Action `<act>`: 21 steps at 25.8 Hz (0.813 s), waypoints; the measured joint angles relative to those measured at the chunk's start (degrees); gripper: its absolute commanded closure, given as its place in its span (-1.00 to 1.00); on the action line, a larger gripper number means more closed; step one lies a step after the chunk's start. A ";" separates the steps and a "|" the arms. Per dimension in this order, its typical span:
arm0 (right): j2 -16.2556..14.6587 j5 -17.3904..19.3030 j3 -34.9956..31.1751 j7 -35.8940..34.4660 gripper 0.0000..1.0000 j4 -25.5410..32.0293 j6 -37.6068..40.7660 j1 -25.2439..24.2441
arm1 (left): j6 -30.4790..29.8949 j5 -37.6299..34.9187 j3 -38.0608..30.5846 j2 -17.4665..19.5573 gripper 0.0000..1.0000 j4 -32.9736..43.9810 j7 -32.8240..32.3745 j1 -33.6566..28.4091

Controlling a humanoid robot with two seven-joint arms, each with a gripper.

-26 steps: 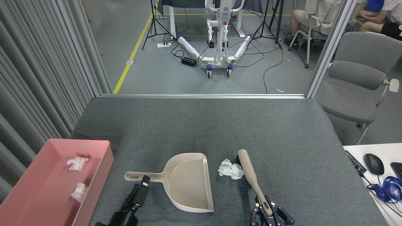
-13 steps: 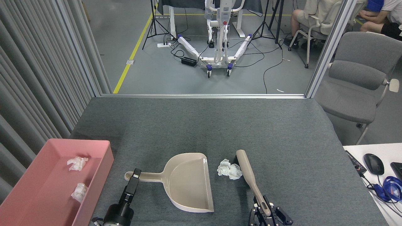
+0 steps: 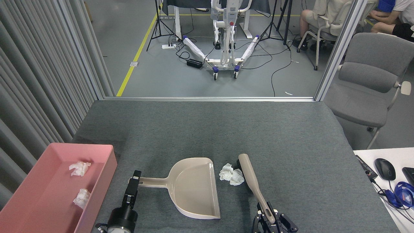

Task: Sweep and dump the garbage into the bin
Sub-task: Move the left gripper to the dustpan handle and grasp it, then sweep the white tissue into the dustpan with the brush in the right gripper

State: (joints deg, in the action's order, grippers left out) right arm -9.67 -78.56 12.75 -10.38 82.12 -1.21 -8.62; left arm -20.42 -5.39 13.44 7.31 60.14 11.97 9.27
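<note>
Since a moment ago the brush (image 3: pixel 250 176) has swung toward the left, pushing the loose wad of tissue (image 3: pixel 231 174) closer to the open mouth of the beige dustpan (image 3: pixel 194 187); the wad now lies just beside the pan's right edge, touching the brush head. The left gripper (image 3: pixel 135 178) has also come forward and now sits at the end of the dustpan's handle, though earlier it was already over the handle. It is seen narrow and dark from above, so I cannot tell whether its fingers have closed on the handle or only rest there. The right gripper (image 3: pixel 269 218) is clamped around the brush's handle at the near edge of the grey table (image 3: pixel 226 129). Counted: three tissue wads in all, one on the table and two (image 3: pixel 79 168) (image 3: pixel 81 198) lying apart inside the pink bin (image 3: pixel 38 194) at the table's left; one dustpan, one brush, one bin. A grey chair (image 3: pixel 372 84) stands off to the right.
</note>
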 measured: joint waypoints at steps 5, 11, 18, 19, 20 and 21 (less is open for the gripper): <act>0.22 -0.57 1.03 -0.15 0.75 1.00 -0.04 -0.92 | -0.06 0.02 0.07 -1.22 -0.31 -0.97 0.68 0.03; 0.65 -0.77 2.15 0.25 0.75 2.30 -0.01 -2.15 | -0.09 -0.07 0.14 -1.98 -0.08 -2.00 1.02 0.31; 1.34 -0.85 2.96 0.48 0.76 2.93 0.06 -2.74 | -0.13 -0.47 0.18 -2.11 0.16 -2.18 1.22 1.62; 1.55 -0.88 3.06 0.49 0.77 2.98 0.01 -2.72 | -0.06 -0.47 0.18 -2.10 0.25 -2.20 1.22 1.73; 1.71 -0.98 3.20 0.50 0.77 2.98 -0.02 -2.68 | -0.01 -0.48 0.18 -2.06 0.28 -2.22 1.22 1.80; 1.90 -1.16 3.45 0.53 0.77 2.99 -0.07 -2.57 | 0.05 -0.49 0.18 -2.02 0.29 -2.22 1.25 1.85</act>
State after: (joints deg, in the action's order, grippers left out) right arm -7.77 -79.72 16.20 -9.85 85.11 -1.27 -11.20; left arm -20.37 -5.88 13.62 5.29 57.93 13.22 11.13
